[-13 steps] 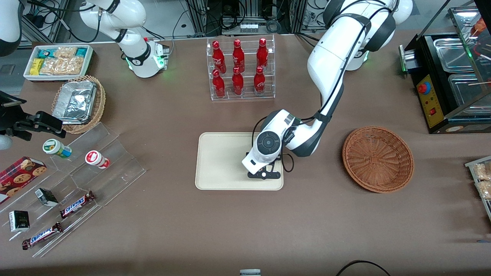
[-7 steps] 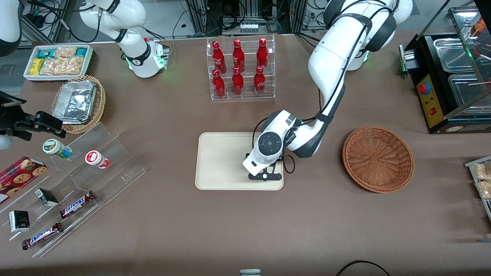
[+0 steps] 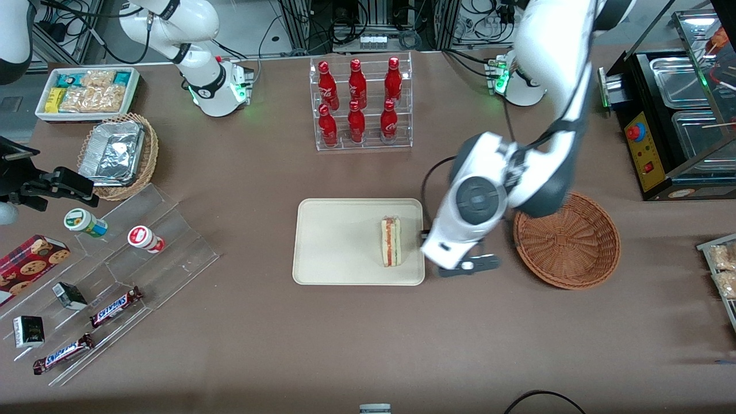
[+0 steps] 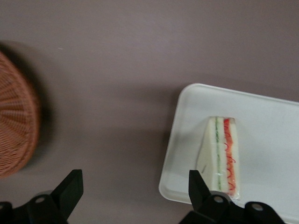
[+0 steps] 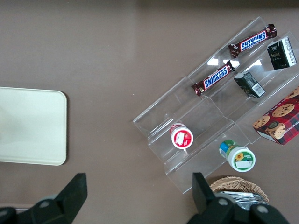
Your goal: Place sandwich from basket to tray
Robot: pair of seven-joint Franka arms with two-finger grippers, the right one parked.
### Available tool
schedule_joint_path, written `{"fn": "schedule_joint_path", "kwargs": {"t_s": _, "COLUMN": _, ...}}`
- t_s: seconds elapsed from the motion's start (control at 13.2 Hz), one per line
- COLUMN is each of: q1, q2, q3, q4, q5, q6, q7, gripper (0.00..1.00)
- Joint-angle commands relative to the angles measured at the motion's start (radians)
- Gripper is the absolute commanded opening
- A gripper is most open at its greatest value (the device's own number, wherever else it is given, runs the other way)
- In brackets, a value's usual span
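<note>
Front view: gripper (image 3: 467,265) spread wide, empty, above bare table between tray (image 3: 333,241) and basket (image 3: 566,238). Sandwich (image 3: 391,241) on tray edge nearest gripper. Bottle rack (image 3: 361,102) well clear.

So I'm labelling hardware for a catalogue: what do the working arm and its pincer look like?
The working left arm has glossy white shells with dark grey-black joint sections and a round dark cap on its wrist. A thin black cable loops beside the wrist, and a green light glows at its base. The pincer, above the table between tray and basket, is black with two fingers, open.
</note>
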Motion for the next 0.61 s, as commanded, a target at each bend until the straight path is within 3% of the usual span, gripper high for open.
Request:
{"fn": "schedule_joint_path", "kwargs": {"t_s": 0.0, "q1": -0.006, "q2": -0.1, "q3": 0.081, "q4": -0.081, "q5": -0.018, "q6": -0.019, "q7": -0.005, "gripper": 1.0}}
{"fn": "schedule_joint_path", "kwargs": {"t_s": 0.45, "q1": 0.001, "q2": -0.316, "q3": 0.201, "q4": -0.265, "q5": -0.009, "q6": -0.065, "q7": 0.23, "gripper": 1.0}}
{"fn": "schedule_joint_path", "kwargs": {"t_s": 0.53, "q1": 0.08, "q2": -0.362, "q3": 0.193, "q4": -0.294, "q5": -0.007, "q6": -0.065, "q7": 0.239, "gripper": 1.0}}
